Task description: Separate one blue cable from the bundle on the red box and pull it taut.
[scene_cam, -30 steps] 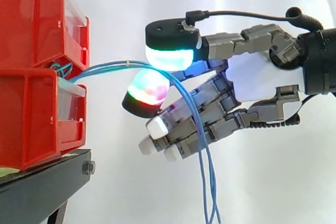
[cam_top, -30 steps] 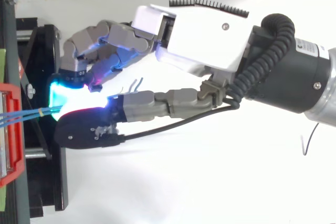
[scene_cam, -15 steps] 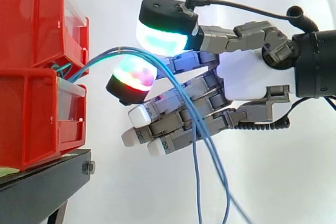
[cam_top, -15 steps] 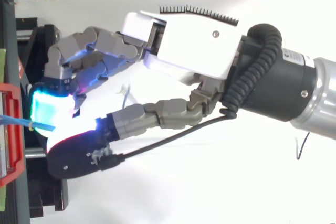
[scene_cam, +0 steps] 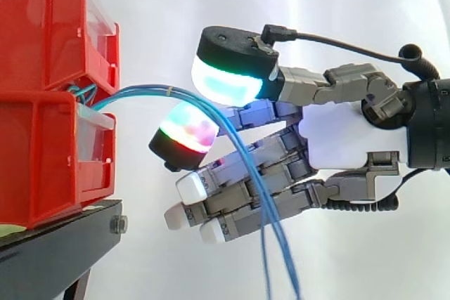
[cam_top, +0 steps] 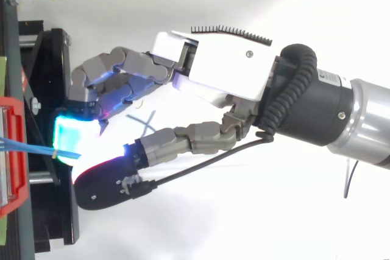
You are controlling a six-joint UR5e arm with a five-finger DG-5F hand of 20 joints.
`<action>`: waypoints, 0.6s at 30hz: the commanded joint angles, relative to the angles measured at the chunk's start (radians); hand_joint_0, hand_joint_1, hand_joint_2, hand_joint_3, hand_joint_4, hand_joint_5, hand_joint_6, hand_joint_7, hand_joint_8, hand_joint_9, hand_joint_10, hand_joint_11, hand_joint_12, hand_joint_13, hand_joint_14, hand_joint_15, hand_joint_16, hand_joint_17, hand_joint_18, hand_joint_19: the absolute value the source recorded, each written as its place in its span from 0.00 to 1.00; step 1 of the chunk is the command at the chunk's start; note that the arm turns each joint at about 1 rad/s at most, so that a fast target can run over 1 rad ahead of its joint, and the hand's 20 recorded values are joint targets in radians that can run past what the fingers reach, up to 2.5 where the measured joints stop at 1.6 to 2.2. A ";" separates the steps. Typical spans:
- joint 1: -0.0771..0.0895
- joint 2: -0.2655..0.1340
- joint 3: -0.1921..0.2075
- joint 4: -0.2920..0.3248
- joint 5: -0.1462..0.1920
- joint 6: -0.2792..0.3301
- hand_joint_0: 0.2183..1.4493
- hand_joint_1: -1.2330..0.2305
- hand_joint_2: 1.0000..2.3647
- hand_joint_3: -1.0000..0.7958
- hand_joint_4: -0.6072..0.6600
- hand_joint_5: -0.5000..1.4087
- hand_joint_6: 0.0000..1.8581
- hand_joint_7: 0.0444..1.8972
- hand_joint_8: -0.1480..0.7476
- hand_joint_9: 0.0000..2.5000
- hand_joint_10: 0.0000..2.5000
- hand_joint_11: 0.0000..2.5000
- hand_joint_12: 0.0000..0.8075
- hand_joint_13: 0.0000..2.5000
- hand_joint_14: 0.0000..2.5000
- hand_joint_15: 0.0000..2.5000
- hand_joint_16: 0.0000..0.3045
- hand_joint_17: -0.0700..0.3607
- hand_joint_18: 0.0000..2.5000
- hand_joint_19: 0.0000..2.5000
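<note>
The blue cables (scene_cam: 144, 91) leave the right edge of the stacked red bins (scene_cam: 42, 152) where the two meet. They run level to the right, then bend downward. They pass between the thumb pad (scene_cam: 228, 82) and a fingertip pad (scene_cam: 186, 131) of the hand (scene_cam: 344, 138), whose fingers are spread and clamp nothing. Half a second ago the cables arched higher and the hand was nearer the bins.

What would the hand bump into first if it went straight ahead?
Probably the lower red bin. The hand points left at it, with the blue cables running between its fingers. The lowest fingers might catch the black stand instead; depth is unclear.
</note>
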State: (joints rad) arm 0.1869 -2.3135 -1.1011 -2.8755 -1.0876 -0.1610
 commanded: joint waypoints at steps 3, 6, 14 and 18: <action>0.003 0.000 0.000 0.007 0.003 -0.002 0.30 0.30 0.01 0.39 0.60 0.19 0.46 0.57 0.56 0.33 0.00 0.21 0.49 0.21 0.00 0.06 0.16 0.41 0.21 0.08; 0.008 -0.001 0.004 0.007 0.017 -0.003 0.29 0.29 0.01 0.46 0.56 0.19 0.48 0.57 0.57 0.33 0.00 0.21 0.50 0.22 0.00 0.07 0.16 0.42 0.22 0.08; 0.022 0.000 0.006 0.012 0.028 -0.005 0.33 0.24 0.01 0.48 0.49 0.18 0.49 0.57 0.55 0.32 0.00 0.20 0.49 0.21 0.00 0.07 0.15 0.41 0.22 0.08; 0.023 0.000 0.009 0.012 0.029 -0.002 0.36 0.19 0.01 0.39 0.54 0.17 0.49 0.55 0.54 0.31 0.00 0.20 0.48 0.21 0.00 0.07 0.15 0.40 0.22 0.08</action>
State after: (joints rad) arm 0.2081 -2.3133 -1.0942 -2.8635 -1.0603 -0.1648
